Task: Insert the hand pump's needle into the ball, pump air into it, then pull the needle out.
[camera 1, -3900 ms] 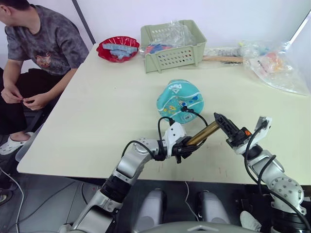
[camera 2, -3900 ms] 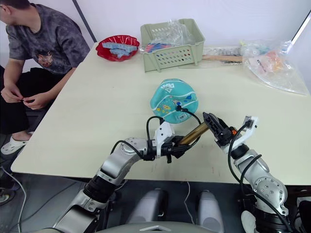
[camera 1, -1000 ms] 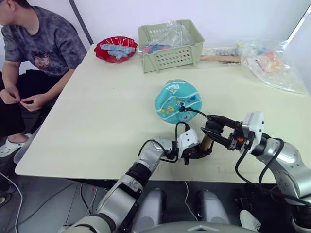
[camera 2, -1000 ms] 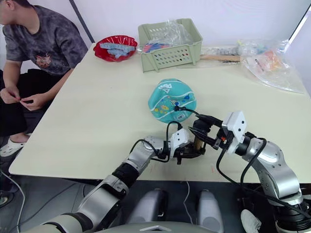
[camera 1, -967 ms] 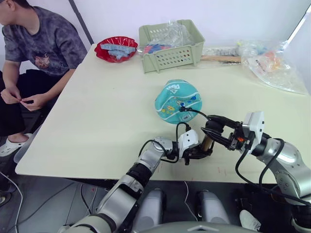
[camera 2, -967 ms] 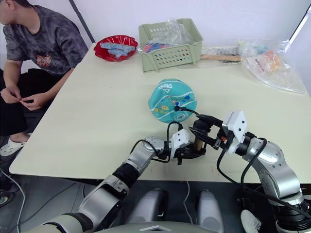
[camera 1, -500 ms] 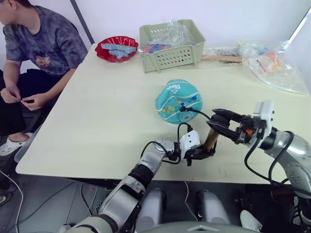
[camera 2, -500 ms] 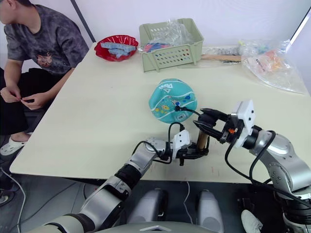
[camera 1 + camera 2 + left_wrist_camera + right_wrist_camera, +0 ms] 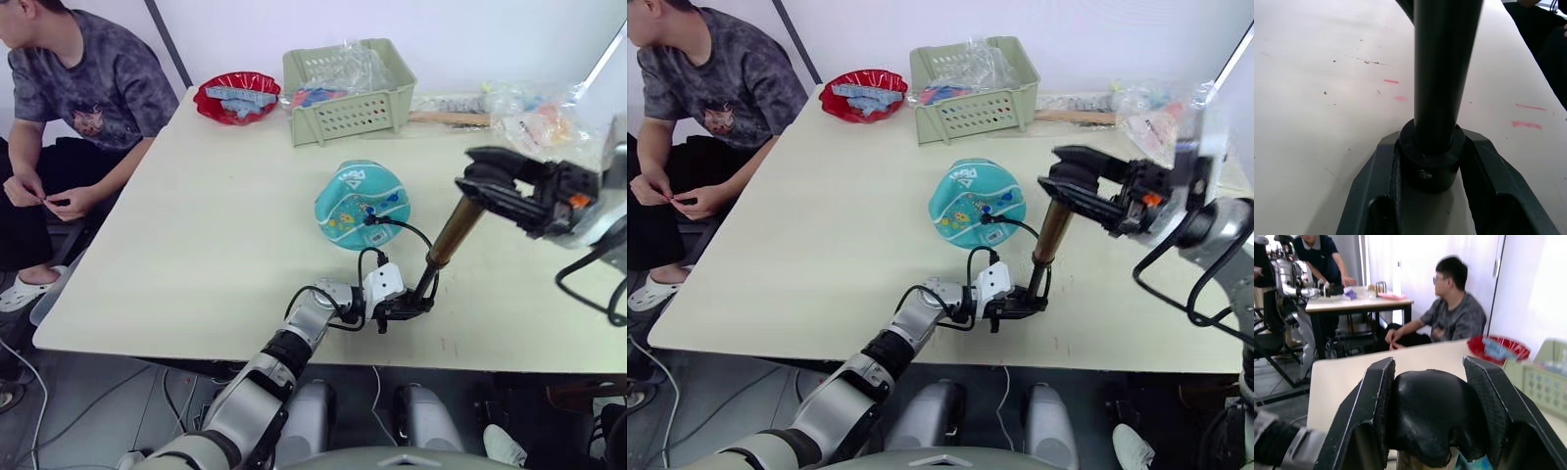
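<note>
**A:** Start at the left. What's there?

**B:** A person (image 9: 73, 88) sits at the table's (image 9: 196, 235) left edge, hands together in the lap. On the far side stand a red bowl (image 9: 236, 97) and, to its right, a green basket (image 9: 349, 90) with plastic packets in it.

**A:** And the left gripper (image 9: 407, 306)?

**B:** Low at the near edge of the table, its fingers clamped narrow on the black bottom cap of the hand pump (image 9: 446, 238). The left wrist view shows that cap (image 9: 1432, 161) wedged snugly between the two fingers (image 9: 1376, 196), resting on the tabletop.

**A:** So the pump stands up?

**B:** It leans, rising from that cap up and toward the right. The brass barrel sits high on the dark shaft, well above the table.

**A:** The ball (image 9: 361, 205)?

**B:** Mid-table, just beyond the left gripper. The thin black hose (image 9: 402, 227) loops from the pump over to the ball's near side, ending at a small black fitting against the rubber. The needle itself is too small to make out.

**A:** The right gripper (image 9: 490, 182)?

**B:** Raised over the table's right half, closed around the pump's black T-handle. In the right wrist view the handle (image 9: 1432, 413) fills the gap between both fingers (image 9: 1369, 411).

**A:** Anything further right?

**B:** Clear plastic bags (image 9: 544, 122) with colourful contents at the far right corner
</note>
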`<control>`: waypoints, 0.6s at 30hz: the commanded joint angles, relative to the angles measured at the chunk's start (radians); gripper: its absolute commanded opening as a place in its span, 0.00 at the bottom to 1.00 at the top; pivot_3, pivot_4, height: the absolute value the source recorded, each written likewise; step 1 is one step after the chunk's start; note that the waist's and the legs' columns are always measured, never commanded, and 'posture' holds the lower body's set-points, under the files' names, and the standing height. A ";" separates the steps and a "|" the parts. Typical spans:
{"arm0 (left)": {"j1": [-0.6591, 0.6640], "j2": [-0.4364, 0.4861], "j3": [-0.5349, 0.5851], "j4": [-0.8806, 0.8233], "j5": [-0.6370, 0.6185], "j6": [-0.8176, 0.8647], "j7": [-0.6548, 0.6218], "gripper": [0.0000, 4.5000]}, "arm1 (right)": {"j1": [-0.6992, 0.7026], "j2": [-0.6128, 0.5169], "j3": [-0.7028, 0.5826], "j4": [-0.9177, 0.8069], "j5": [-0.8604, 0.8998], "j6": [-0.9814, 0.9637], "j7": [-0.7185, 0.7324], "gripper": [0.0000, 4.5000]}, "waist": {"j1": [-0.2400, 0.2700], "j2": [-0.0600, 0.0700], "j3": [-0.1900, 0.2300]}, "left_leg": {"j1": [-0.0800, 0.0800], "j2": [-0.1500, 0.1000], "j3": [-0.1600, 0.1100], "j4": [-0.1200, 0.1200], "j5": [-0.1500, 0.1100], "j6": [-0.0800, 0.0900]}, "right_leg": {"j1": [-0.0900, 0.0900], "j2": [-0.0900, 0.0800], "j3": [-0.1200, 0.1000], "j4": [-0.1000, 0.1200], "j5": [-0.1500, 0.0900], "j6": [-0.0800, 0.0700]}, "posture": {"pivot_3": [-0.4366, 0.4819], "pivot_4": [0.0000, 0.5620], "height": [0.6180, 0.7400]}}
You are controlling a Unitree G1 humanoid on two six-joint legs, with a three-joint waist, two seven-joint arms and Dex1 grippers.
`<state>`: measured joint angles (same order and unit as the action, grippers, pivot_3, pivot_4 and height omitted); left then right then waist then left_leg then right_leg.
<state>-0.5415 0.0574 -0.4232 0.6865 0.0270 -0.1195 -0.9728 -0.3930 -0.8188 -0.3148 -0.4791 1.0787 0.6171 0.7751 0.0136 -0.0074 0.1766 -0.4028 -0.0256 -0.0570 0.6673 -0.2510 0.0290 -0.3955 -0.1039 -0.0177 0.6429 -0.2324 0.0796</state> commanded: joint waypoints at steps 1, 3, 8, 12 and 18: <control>0.021 0.009 -0.016 0.047 0.034 0.012 0.000 0.26 | -0.056 -0.025 -0.114 -0.013 0.084 -0.011 -0.015 0.38 | 0.000 0.000 0.000 | 0.000 0.000 0.000 0.000 0.000 0.000 | 0.000 0.000 -0.001 0.000 0.000 0.000 | 0.48 0.27 1.00; 0.020 0.008 -0.016 0.051 0.035 0.010 0.000 0.26 | -0.056 -0.029 -0.118 -0.011 0.092 -0.006 -0.016 0.38 | 0.000 0.000 0.000 | -0.001 0.000 0.000 0.000 0.000 0.000 | 0.000 0.000 -0.001 0.000 0.000 0.000 | 0.48 0.27 1.00; 0.022 0.009 -0.016 0.065 0.042 0.001 0.001 0.26 | -0.071 -0.066 -0.118 0.013 0.085 0.005 0.018 0.38 | 0.000 0.000 0.000 | -0.001 0.000 0.000 0.000 0.000 0.000 | 0.000 0.000 -0.001 0.000 0.000 0.000 | 0.48 0.27 1.00; 0.020 0.007 -0.016 0.073 0.046 -0.006 0.003 0.26 | 0.012 -0.038 -0.087 -0.017 0.039 -0.012 0.040 0.38 | 0.000 -0.001 0.000 | -0.001 0.000 -0.001 0.000 0.000 0.000 | 0.000 0.000 -0.001 0.000 0.000 0.000 | 0.48 0.27 1.00; 0.013 0.003 -0.015 0.088 0.051 -0.020 0.015 0.26 | 0.184 0.035 0.013 -0.057 -0.138 -0.098 0.067 0.38 | 0.000 -0.003 -0.002 | 0.001 0.000 -0.001 0.000 0.000 0.000 | 0.002 0.000 -0.001 0.000 0.000 0.000 | 0.48 0.27 1.00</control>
<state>-0.5470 0.0510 -0.4245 0.7291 0.0444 -0.1573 -0.9629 -0.2520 -0.7870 -0.3418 -0.5221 1.0146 0.5361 0.8250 0.0137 -0.0107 0.1742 -0.4010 -0.0255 -0.0579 0.6675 -0.2511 0.0291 -0.3929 -0.1038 -0.0191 0.6427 -0.2325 0.0799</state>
